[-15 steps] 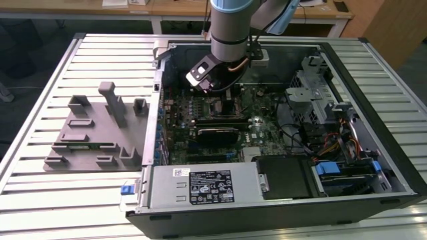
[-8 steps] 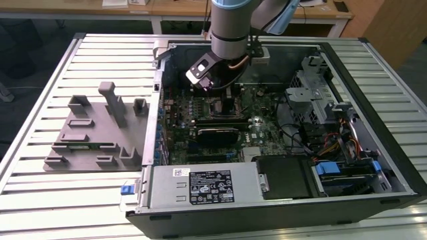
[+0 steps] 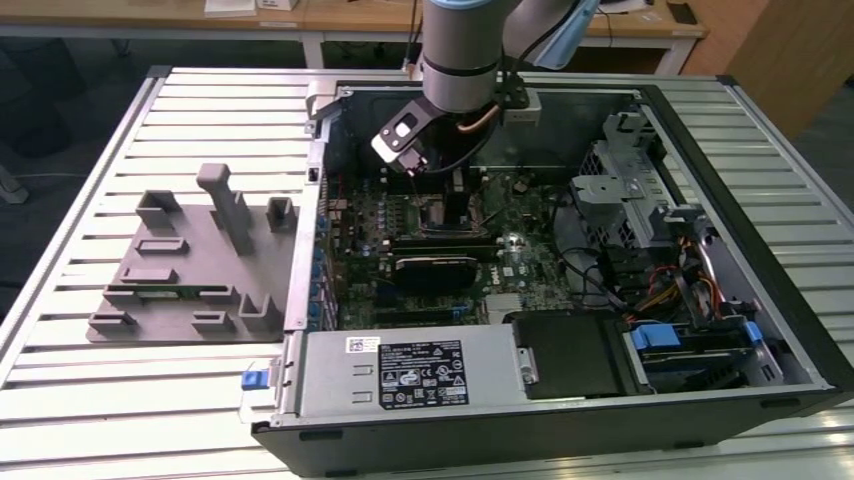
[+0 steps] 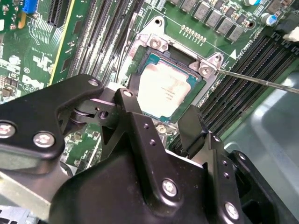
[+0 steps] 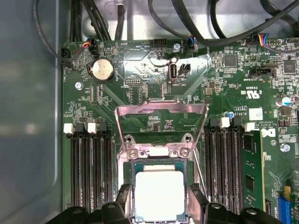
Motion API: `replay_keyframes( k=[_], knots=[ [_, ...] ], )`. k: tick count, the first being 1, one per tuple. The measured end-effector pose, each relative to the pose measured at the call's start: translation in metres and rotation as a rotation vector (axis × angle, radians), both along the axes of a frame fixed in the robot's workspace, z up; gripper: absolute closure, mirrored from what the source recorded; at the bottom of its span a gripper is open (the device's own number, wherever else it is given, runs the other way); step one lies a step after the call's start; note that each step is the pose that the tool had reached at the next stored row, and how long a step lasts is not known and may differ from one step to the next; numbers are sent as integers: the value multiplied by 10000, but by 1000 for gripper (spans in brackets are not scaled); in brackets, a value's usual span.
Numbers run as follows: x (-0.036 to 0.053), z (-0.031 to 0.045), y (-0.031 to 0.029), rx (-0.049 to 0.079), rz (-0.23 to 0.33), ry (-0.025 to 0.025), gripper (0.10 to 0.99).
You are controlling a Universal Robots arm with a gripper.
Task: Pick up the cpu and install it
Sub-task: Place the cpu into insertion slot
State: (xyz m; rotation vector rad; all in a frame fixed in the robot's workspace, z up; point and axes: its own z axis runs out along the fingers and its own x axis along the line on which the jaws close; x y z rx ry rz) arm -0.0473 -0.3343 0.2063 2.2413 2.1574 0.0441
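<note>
The cpu (image 4: 168,88) (image 5: 159,193), a square chip with a silvery top and thin teal rim, lies flat inside the metal-framed socket (image 4: 159,43) on the green motherboard. The socket's load plate (image 5: 161,109) stands flipped open behind it. My gripper (image 4: 159,105) (image 5: 160,205) hovers right over the chip, open, with one black finger (image 4: 128,100) beside one edge and the other finger (image 4: 194,123) beside the opposite edge. In the exterior view the gripper (image 3: 424,170) hangs inside the open computer case above the socket (image 3: 447,205).
Memory slots (image 5: 91,168) flank the socket on both sides. The thin retention lever (image 4: 261,79) sticks out beside it. Cables (image 5: 210,28) run along the case wall. A black card (image 3: 434,265), power supply (image 3: 400,370) and drive cage (image 3: 641,200) crowd the case; a grey fixture (image 3: 200,260) lies outside.
</note>
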Motion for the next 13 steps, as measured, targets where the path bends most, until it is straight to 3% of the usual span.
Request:
replay_keyframes(
  k=[3,4,5,8,11,13],
  knots=[
    [0,2,0,0,0,0,498],
    [0,3,0,-1,0,0,565],
    [0,3,0,0,0,0,565],
    [0,5,0,0,0,0,741],
    [0,7,0,0,0,0,796],
    [0,8,0,0,0,0,914]
  ],
)
